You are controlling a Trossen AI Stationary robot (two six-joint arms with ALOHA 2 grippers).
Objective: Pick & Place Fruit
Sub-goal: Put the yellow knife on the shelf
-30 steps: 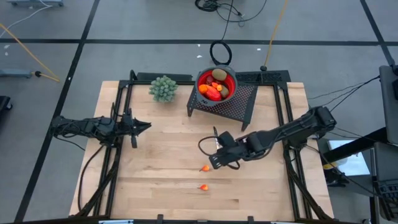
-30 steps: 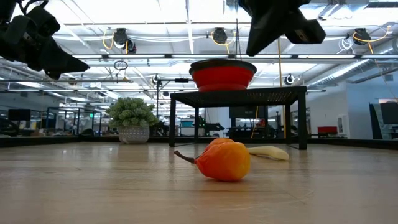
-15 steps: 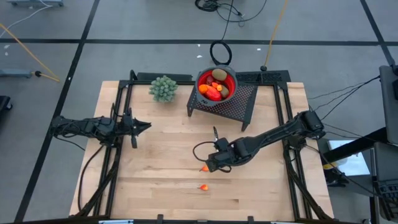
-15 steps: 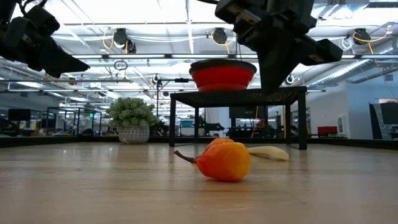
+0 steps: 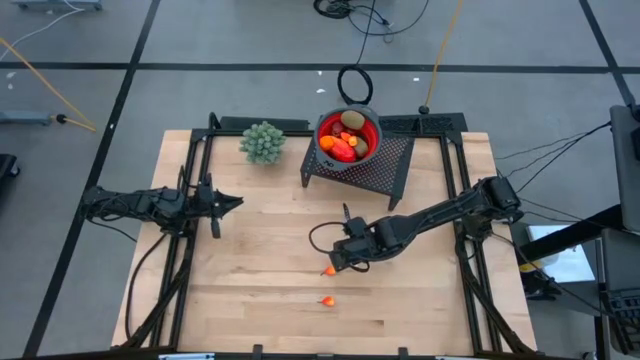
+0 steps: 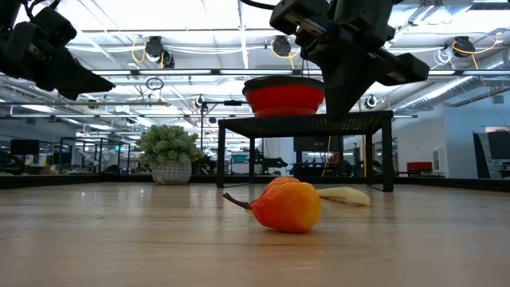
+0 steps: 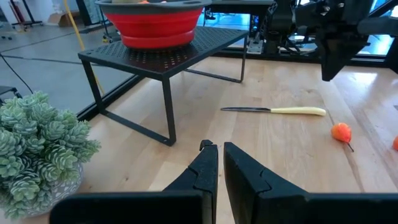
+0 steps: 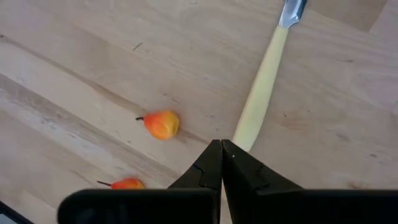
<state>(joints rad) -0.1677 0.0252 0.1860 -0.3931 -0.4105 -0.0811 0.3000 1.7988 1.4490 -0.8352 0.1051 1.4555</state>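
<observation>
Right wrist view: right end effector (image 8: 221,151) (closed, empty)

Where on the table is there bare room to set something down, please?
Bare wood lies between the left claw and the rack, and along the near edge left of the front fruit. It is crowded around the right claw, knife and second fruit.

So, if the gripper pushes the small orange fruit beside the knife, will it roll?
Probably yes. The small orange fruit looks rounded and lies free on the smooth wooden table, so a nudge from the right gripper may roll it. Its thin stem could make it swerve. It looks light, likely plastic.
</observation>
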